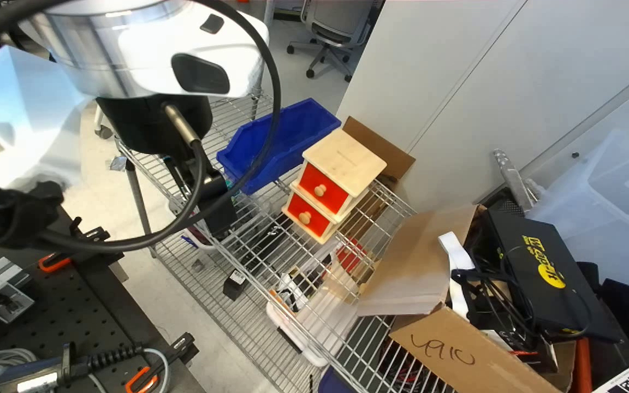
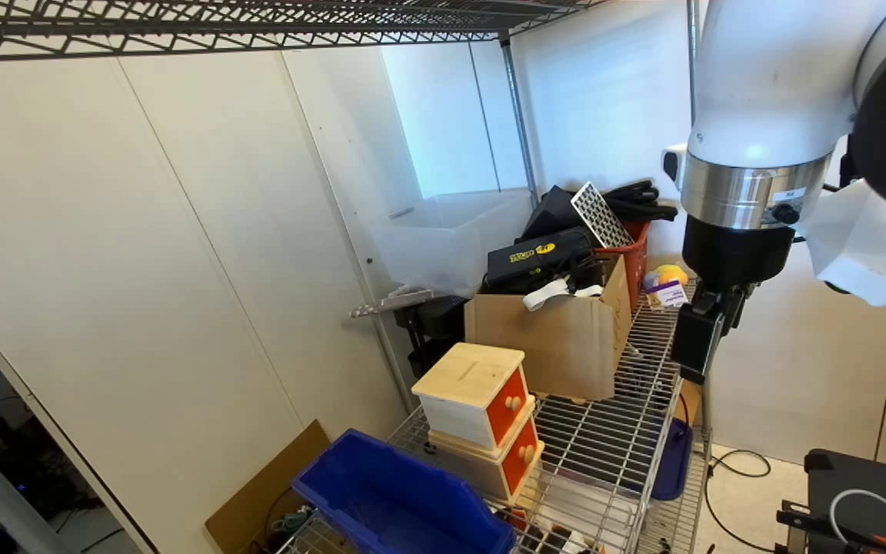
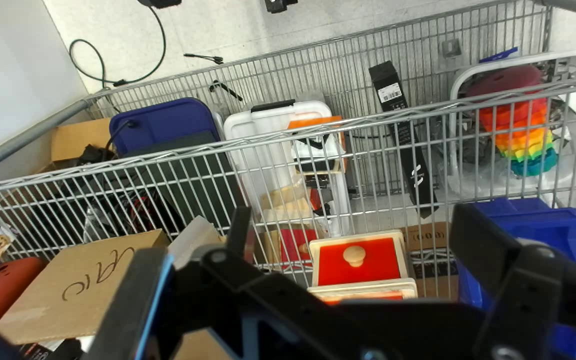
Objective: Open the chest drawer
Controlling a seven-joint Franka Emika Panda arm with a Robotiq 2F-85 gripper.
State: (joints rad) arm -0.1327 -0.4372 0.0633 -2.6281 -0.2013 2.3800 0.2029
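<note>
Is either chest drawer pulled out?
No, in an exterior view the upper red front and lower red front both sit closed in the chest.

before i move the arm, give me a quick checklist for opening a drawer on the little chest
1. Tool open: ok, jaws stand apart, nothing gripped.
2. Chest upright on the wire shelf: ok.
3. Upper drawer and lower drawer shut: ok, both look closed.
4. Upper knob and lower knob uncovered: ok, both show in both exterior views.
5. Tool at a knob: not ok, it hangs apart from the chest in both exterior views.
6. Chest fixed against a pull: cannot tell, its underside is hidden.
</note>
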